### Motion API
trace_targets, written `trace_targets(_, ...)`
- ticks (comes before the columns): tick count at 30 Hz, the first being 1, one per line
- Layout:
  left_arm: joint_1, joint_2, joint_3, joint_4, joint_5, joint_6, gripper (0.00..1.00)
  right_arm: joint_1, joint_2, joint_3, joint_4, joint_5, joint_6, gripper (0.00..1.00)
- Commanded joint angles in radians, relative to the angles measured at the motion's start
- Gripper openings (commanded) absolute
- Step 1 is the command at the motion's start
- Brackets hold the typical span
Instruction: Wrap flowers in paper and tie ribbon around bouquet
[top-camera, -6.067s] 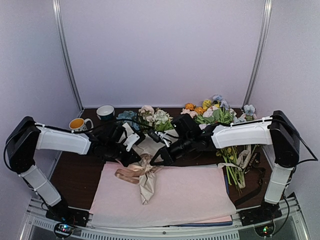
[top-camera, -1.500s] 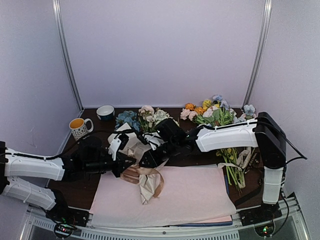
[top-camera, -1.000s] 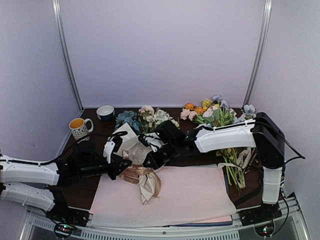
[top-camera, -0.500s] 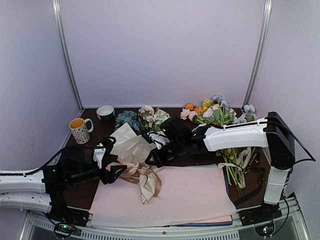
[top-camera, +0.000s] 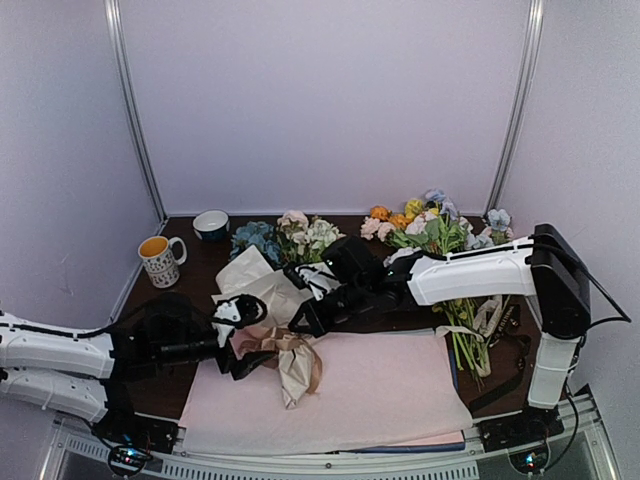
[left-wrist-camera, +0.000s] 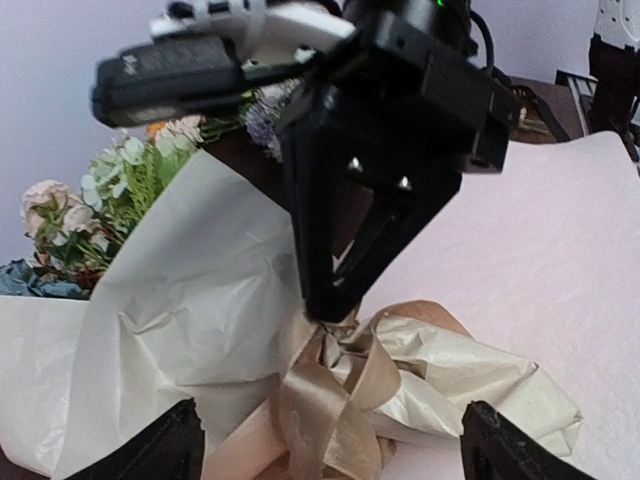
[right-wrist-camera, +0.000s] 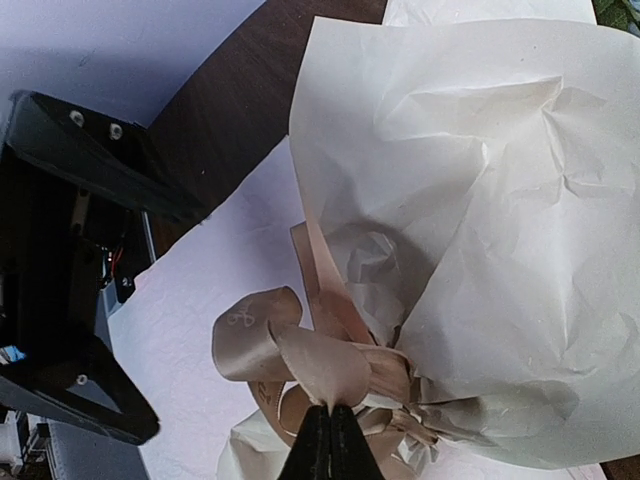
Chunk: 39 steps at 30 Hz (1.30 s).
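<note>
Seen from above, the bouquet (top-camera: 262, 290) lies left of centre, its waist on the far edge of the pink sheet (top-camera: 380, 390), with the flowers (top-camera: 300, 235) at its 12 o'clock end and the crumpled tail at 6 o'clock. The ribbon (right-wrist-camera: 300, 360) is glossy tan satin, flat and narrow, bunched in loops round the waist. The paper (right-wrist-camera: 450, 200) is thin, cream, matt and softly creased, flaring into a loose cone. The right gripper (right-wrist-camera: 333, 440) comes in from 3 o'clock, its fingers pressed together on one ribbon loop. The left gripper (top-camera: 248, 338) sits at 9 o'clock with its fingers spread wide on either side of the knot, holding nothing. Likely hazards: satin is slippery, so a pull on the pinched loop could slide the tie undone rather than tighten it. The bouquet is light (nothing pins it down), so the same pull could drag it across the sheet. If the left fingers close where they stand, they may catch paper with the ribbon and crush or tear the cone. Should the tie slacken, the springy paper will probably unroll.
</note>
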Motion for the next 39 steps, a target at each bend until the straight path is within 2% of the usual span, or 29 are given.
trace_targets(1,0.013,0.116,0.04,0.129,0.077,0.065,0.91,0.002,-0.041,-0.013,0.05,-0.029,0.026,0.0)
trace_targets(4,0.04,0.208,0.084,0.168,0.042,0.065,0.86,0.003,-0.04,-0.02,0.063,-0.039,0.039,0.0)
trace_targets(10,0.045,0.37,0.199,0.077,0.01,0.056,0.61,0.001,-0.058,-0.042,0.075,-0.031,0.045,0.0)
trace_targets(17,0.045,0.422,0.204,0.137,0.036,0.039,0.51,0.001,-0.065,-0.042,0.075,-0.038,0.048,0.0)
trace_targets(21,0.045,0.448,0.218,0.125,0.028,0.055,0.34,0.003,-0.073,-0.039,0.062,-0.04,0.042,0.0)
trace_targets(25,0.045,0.456,0.238,0.101,0.013,0.053,0.06,0.001,-0.078,-0.05,0.049,-0.033,0.037,0.0)
trace_targets(27,0.045,0.447,0.231,0.116,-0.001,0.043,0.0,0.002,-0.083,-0.061,0.041,-0.026,0.032,0.0)
trace_targets(36,0.045,0.433,0.199,0.205,-0.059,-0.012,0.0,0.002,-0.088,-0.075,-0.012,-0.076,-0.013,0.0)
trace_targets(39,0.045,0.447,0.192,0.227,-0.033,-0.028,0.09,-0.005,-0.084,-0.061,-0.061,-0.085,-0.044,0.03)
